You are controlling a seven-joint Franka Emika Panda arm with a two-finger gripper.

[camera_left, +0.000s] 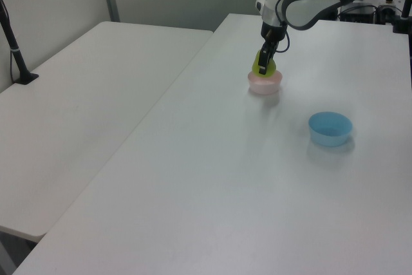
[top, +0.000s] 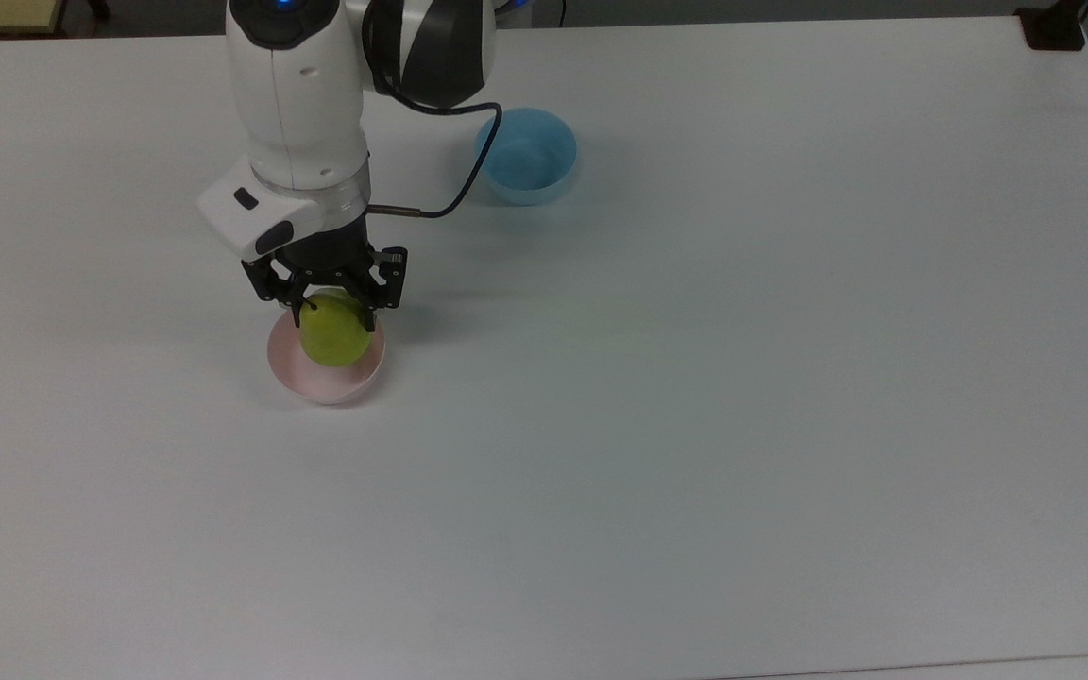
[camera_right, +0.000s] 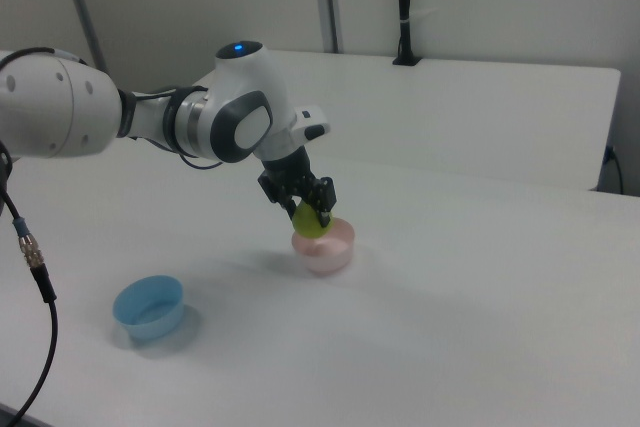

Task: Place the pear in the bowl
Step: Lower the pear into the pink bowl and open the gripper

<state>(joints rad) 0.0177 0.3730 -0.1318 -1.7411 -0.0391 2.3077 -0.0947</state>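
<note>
White and bare for the most part, the table [top: 695,425] carries two small bowls, and we see a second white table [camera_left: 84,114] butted against it along the left view's left edge. Our gripper [top: 334,316] hangs over the pink bowl [top: 322,382], its two black fingers [top: 369,316] closed on the pear [top: 333,332] near its stem end. We see the pear's rounded bottom reaching down to the bowl's rim; whether it touches the floor of the bowl we cannot tell. In the right view the pear [camera_right: 311,221] sits between the fingers just above the pink bowl [camera_right: 327,248]. The pink bowl stands well in from the table's edges, toward the top view's left side. The light blue bowl [top: 526,156] stands well apart from it, nearer the top view's upper edge, with the arm's black cable [top: 454,179] looping beside it. Only the pear lies between the gripper and the pink bowl. A dark clamp [top: 1054,26] grips the table's corner at the top view's upper right.
</note>
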